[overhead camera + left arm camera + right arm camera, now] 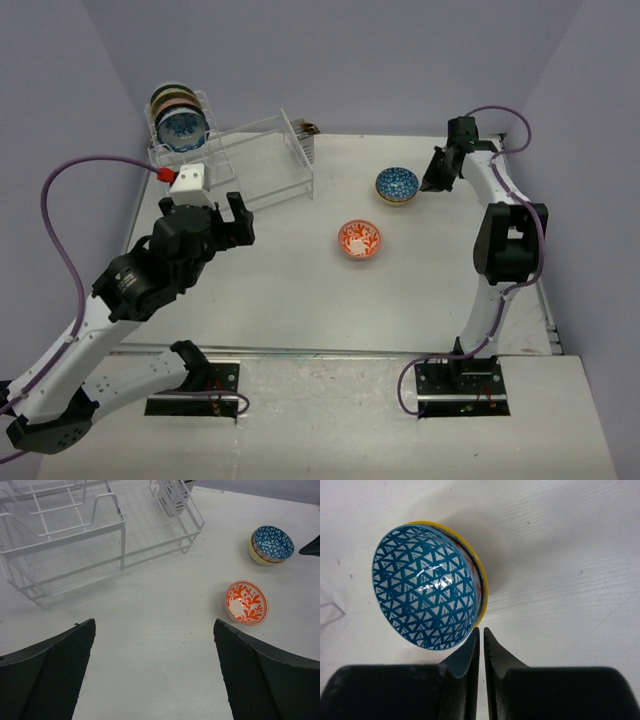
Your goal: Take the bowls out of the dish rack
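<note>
The clear dish rack stands at the far left, and several bowls stand on edge in its tall tier. On the table lie an orange-red bowl and a blue triangle-patterned bowl nested in a yellow one. My left gripper hovers open in front of the rack, holding nothing. In the left wrist view the rack, the orange bowl and the blue bowl lie beyond the left gripper. My right gripper is shut and empty, its tips just beside the rim of the blue bowl.
The rack's lower flat tier shows no bowls in the left wrist view. A purple cable loops over the left arm. The table's right edge runs close behind the right arm.
</note>
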Robot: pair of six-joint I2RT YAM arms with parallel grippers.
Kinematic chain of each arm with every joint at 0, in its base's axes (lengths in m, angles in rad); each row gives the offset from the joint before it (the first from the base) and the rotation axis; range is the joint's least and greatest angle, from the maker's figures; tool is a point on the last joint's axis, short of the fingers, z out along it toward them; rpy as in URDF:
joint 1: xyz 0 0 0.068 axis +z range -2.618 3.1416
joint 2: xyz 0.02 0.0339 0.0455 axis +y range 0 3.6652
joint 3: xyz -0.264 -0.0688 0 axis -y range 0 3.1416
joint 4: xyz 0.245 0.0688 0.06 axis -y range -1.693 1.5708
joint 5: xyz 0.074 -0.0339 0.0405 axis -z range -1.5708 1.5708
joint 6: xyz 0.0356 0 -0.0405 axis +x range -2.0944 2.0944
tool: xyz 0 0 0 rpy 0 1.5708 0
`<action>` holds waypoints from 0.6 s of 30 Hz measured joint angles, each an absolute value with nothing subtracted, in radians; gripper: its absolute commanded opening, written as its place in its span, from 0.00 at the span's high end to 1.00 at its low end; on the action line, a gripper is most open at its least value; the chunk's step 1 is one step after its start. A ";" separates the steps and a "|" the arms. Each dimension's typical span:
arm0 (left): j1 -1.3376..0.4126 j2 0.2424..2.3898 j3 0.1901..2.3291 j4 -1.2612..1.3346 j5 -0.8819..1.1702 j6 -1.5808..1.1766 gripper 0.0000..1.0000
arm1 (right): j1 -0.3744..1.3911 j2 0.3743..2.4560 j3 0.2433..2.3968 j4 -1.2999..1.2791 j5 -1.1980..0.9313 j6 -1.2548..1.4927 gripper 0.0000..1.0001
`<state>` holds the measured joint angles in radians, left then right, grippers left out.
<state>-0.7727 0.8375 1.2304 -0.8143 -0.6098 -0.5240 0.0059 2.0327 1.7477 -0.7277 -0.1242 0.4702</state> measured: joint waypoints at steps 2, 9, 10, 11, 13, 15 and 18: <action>-0.773 0.875 1.231 -0.795 -0.610 -0.534 0.00 | 0.002 2.036 1.728 -0.707 -0.126 0.470 0.95; -0.771 0.933 1.250 -0.763 -0.644 -0.542 0.00 | 0.004 2.045 1.671 -0.675 -0.142 0.470 0.96; -0.766 0.945 1.274 -0.767 -0.658 -0.542 0.00 | 0.004 2.041 1.666 -0.665 -0.149 0.471 0.96; -0.760 0.963 1.305 -0.770 -0.673 -0.541 0.00 | 0.005 2.031 1.657 -0.653 -0.151 0.471 0.96; -0.730 1.010 1.386 -0.765 -0.695 -0.542 0.00 | 0.004 1.991 1.621 -0.638 -0.154 0.476 0.95; -0.668 1.059 1.468 -0.752 -0.697 -0.545 0.00 | 0.004 1.914 1.568 -0.625 -0.160 0.484 0.95; -0.490 1.119 1.542 -0.715 -0.629 -0.599 0.00 | 0.004 1.730 1.452 -0.572 -0.191 0.506 0.89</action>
